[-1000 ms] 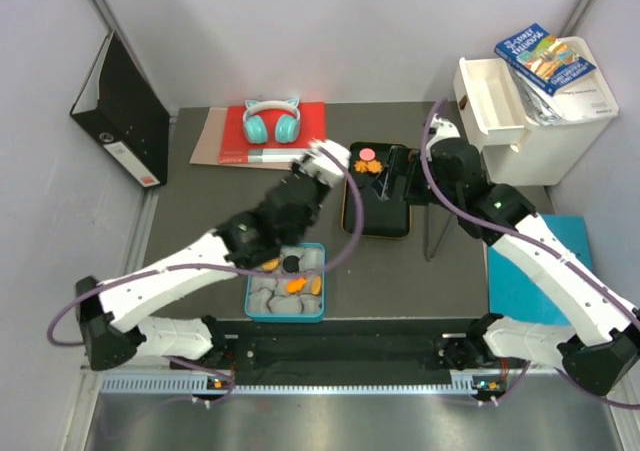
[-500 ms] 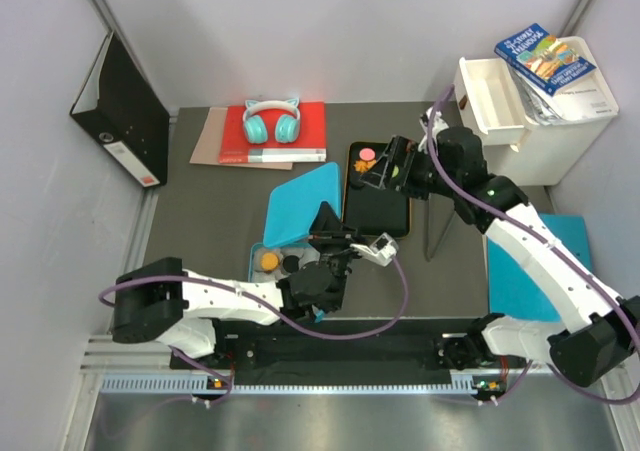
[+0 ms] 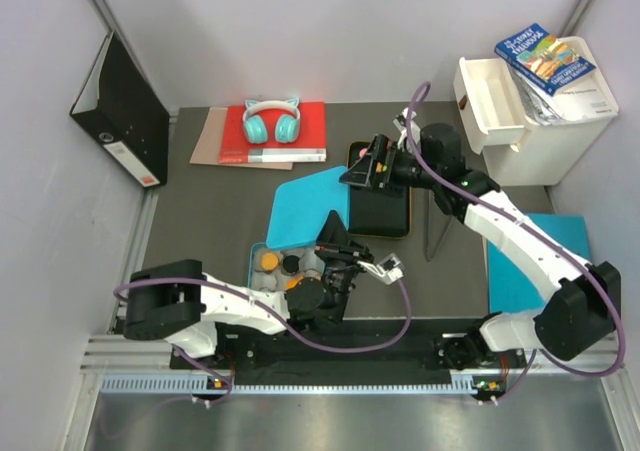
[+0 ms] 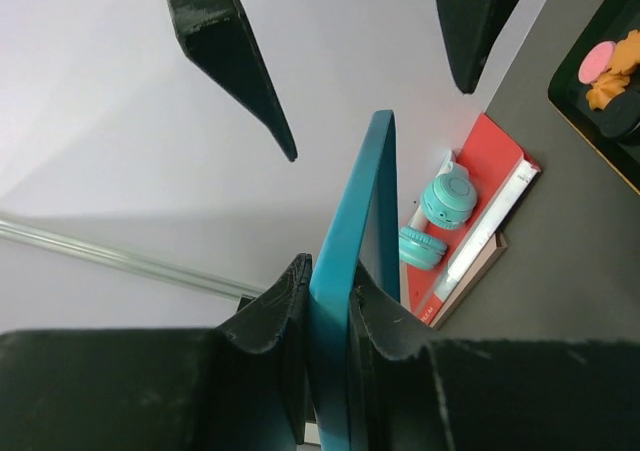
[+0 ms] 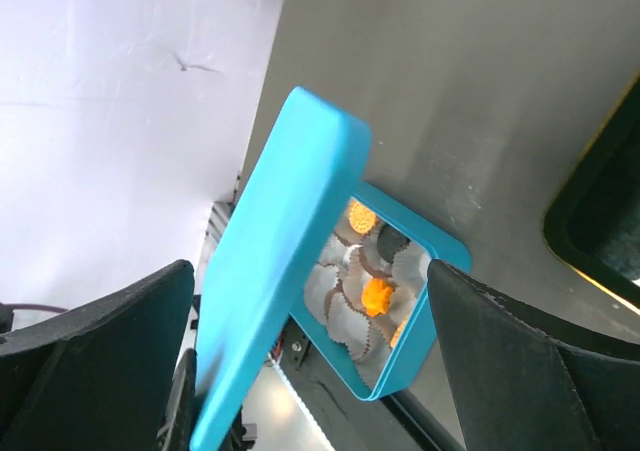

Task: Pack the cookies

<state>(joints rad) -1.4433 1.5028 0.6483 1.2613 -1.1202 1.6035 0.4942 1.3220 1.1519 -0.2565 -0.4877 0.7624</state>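
Since the earlier frame the right arm has reached left, its pincer spread wide and empty over the black tray. The left pincer pinches the blue lid by its edge, tilted above the tin holding cookies, probably readying to close it.

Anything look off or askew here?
The teal lid is not flat on the tin: the left tool pinches its edge and holds it tilted up over the open tin. The pink and orange cookies lie unpacked on the black tray. No spills or damage visible.
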